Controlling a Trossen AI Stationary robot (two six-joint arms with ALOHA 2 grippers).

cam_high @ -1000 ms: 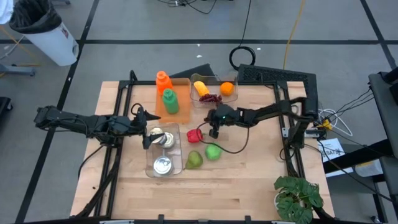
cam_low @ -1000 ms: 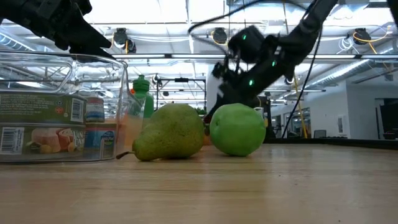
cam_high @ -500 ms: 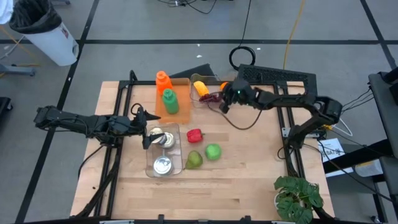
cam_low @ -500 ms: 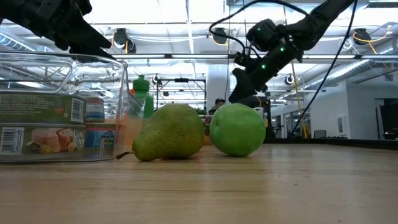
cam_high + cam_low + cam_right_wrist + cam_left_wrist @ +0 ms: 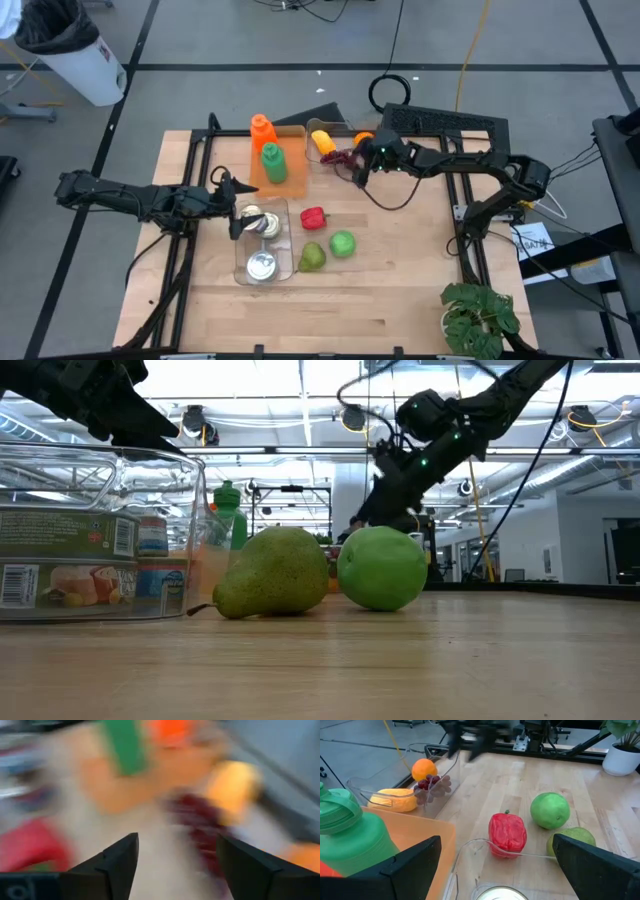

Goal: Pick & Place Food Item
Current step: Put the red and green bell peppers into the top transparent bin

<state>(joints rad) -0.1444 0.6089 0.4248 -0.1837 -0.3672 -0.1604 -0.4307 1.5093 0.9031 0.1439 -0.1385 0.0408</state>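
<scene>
While the red pepper (image 5: 313,217) lies free on the bench (image 5: 400,270) beside the clear tub (image 5: 262,243), apple (image 5: 343,243) and pear (image 5: 313,257) near, the right claw (image 5: 362,166) hangs empty with fingers apart over the grapes (image 5: 340,157); the left claw (image 5: 232,205) gapes wide above the tub.

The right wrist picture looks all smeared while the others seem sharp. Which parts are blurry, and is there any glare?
Right wrist view: everything beyond the right gripper is streaked; its open fingers stay crisp. Left wrist view: the red pepper and green apple are sharp, the far arm is smeared. Low view: bright ceiling lights glare behind the pear. High view: even light, no blur.
</scene>
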